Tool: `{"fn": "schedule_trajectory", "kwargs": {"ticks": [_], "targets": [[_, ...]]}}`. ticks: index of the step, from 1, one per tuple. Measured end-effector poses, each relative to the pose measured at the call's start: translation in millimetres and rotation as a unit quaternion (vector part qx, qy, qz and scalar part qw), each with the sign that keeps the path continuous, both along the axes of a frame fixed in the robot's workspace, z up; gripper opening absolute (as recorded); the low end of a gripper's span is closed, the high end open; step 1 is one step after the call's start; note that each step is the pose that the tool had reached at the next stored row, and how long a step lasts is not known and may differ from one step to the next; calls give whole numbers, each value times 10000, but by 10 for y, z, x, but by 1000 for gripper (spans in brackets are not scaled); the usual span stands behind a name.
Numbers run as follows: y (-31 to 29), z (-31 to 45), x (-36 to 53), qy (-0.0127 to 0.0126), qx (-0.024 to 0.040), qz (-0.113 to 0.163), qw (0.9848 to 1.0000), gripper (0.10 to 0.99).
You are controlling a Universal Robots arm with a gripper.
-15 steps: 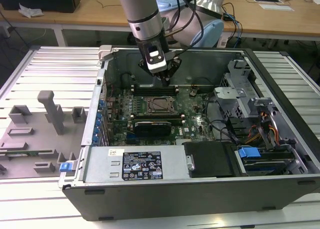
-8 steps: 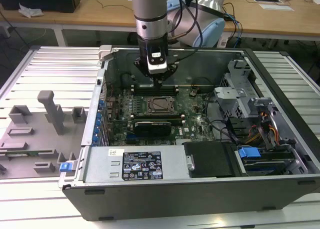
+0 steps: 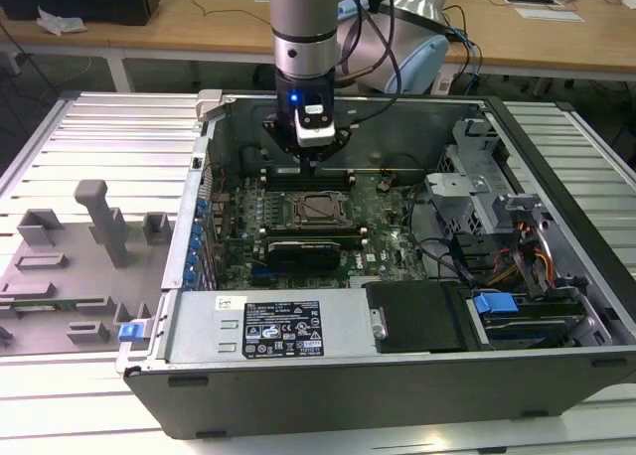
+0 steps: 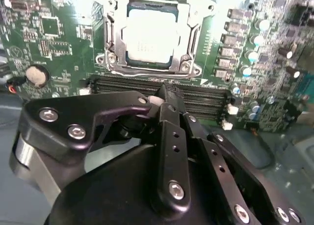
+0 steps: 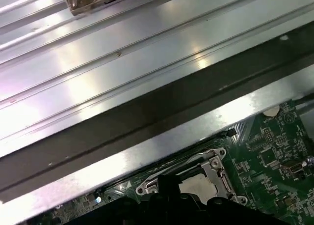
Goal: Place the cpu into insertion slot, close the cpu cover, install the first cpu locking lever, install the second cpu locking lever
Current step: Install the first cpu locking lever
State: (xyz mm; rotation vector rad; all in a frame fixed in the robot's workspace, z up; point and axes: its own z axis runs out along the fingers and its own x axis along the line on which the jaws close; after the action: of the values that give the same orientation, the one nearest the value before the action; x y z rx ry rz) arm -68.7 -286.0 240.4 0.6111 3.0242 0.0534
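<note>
The cpu [image 4: 148, 32] lies flat in the insertion slot [image 4: 109, 38] on the green board, its pale silver top glinting. The cpu cover [image 4: 190, 36] lies down around it as a silver frame. In the exterior view the cpu [image 3: 316, 208] sits at the board's middle. My gripper [image 3: 309, 163] hangs just above the board behind the slot, over the long black memory slots [image 4: 147, 83]. Its black fingers [image 4: 170, 131] come together to a narrow tip, shut with nothing between them. The first wrist view catches the cpu [image 5: 198, 184] and cover [image 5: 216, 167] past the case wall.
The open computer case [image 3: 397, 376] walls the board in on all sides. A drive cage with cables [image 3: 497, 227] fills the exterior view's right. Grey fixtures [image 3: 104, 222] stand on the ribbed table at the exterior view's left. Capacitors [image 4: 255, 53] rise beside the slot.
</note>
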Motion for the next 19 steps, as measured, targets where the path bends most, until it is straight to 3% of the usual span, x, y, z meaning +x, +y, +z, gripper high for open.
{"fn": "schedule_trajectory", "kwargs": {"ticks": [2,3,5,8,9,13,15,17,19], "targets": [[0,0,0,0,-42,375,9993,106],[-5,-1,0,0,-69,679,9977,106],[-74,-4,-6,-1,-70,770,9970,106],[-77,-9,-6,0,-95,1046,9945,106],[-77,-11,-6,0,-108,1215,9925,106],[-77,-19,-4,1,-146,1561,9876,106],[-79,-22,33,4,-148,1647,9862,106],[-86,-24,161,20,-145,1707,9852,106],[-91,-26,202,28,-145,1753,9844,106]]}}
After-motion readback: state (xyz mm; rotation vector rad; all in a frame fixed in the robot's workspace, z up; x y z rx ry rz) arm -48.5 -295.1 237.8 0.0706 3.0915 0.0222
